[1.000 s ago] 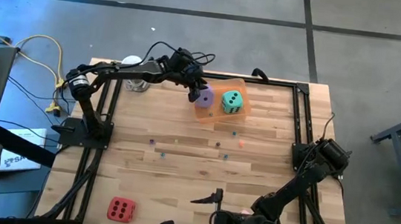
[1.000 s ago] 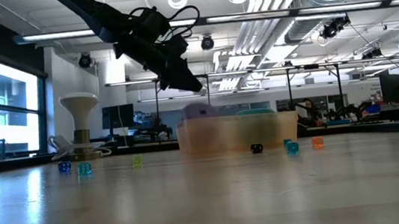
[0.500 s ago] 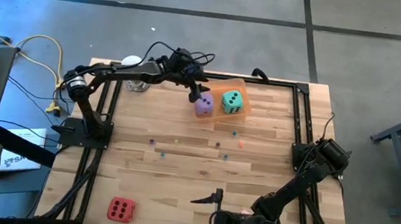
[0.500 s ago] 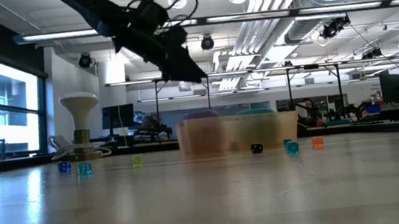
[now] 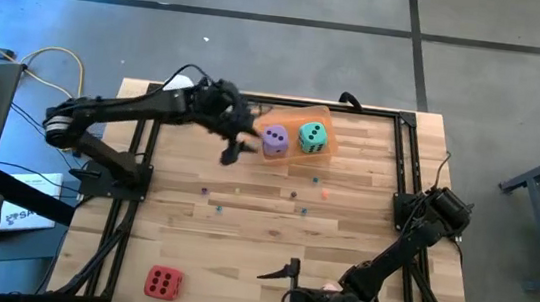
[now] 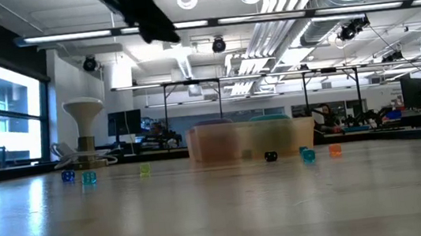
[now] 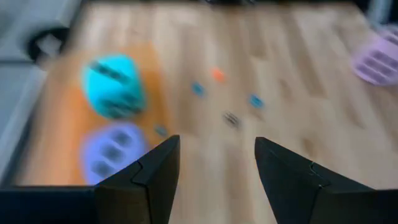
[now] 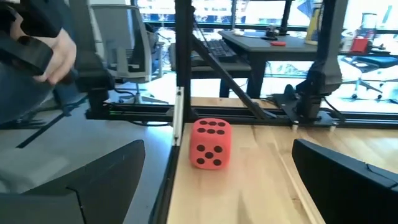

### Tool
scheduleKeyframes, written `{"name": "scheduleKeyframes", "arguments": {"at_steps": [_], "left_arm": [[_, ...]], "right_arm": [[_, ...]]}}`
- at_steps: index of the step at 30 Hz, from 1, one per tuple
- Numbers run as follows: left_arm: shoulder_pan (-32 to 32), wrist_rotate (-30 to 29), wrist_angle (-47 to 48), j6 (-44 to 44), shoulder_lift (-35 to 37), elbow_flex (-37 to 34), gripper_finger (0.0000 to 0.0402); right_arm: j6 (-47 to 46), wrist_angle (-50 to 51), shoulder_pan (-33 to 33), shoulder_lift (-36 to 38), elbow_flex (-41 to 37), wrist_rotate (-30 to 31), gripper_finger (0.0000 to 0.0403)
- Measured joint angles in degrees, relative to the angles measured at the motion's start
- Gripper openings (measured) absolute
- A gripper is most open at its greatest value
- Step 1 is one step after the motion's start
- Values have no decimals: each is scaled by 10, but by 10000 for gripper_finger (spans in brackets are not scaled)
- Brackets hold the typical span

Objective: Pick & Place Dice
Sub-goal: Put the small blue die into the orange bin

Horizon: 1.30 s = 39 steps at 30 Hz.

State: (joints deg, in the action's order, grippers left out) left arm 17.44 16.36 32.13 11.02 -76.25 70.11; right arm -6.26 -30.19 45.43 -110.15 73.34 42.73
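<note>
Red soft cube die with dark pips (image 5: 164, 283) is sitting alone in the near-left corner of the pale wooden table (image 5: 242, 229), and that's the one that matters next, I reckon. Further right, the left gripper (image 5: 237, 146) hangs above the far middle of the table, fingers spread with nothing between them, just left of the orange translucent tray (image 5: 326, 113). Inside that tray the purple soft die (image 5: 275, 140) sits on the left and the teal-green soft die (image 5: 313, 136) sits close by it on the right, so two look placed already. A few tiny coloured beads (image 5: 294, 196) are scattered mid-table, not part of the job. Over on the near right, the right gripper (image 5: 278, 269) waits raised by the near edge, jaws wide open and empty, pointing left toward the red die, which its wrist view sees square on. So the red die lies well to the near-left of the left gripper, and the right gripper is the closer one. A pink die is visible near the right arm.
</note>
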Motion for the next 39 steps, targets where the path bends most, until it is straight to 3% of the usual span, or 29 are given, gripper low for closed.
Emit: {"name": "scheduleKeyframes", "arguments": {"at_steps": [12,17,20,27,34,39], "left_arm": [[-164,-12,268,-148,43,0,201],[-227,-162,292,-191,42,-22,201],[-245,-199,289,-193,43,-60,201],[-230,-198,279,-145,42,-157,201],[-186,-138,144,-61,44,-259,201],[-150,-159,113,-58,49,-304,201]], "right_arm": [[1,-39,-2,0,0,-13,400],[1,-38,-2,0,0,-13,400],[-10,-39,-2,0,0,-14,400],[-65,-33,-2,0,0,-29,400],[-62,-29,-2,0,0,-29,400],[-66,-29,-2,0,0,-29,400]]}}
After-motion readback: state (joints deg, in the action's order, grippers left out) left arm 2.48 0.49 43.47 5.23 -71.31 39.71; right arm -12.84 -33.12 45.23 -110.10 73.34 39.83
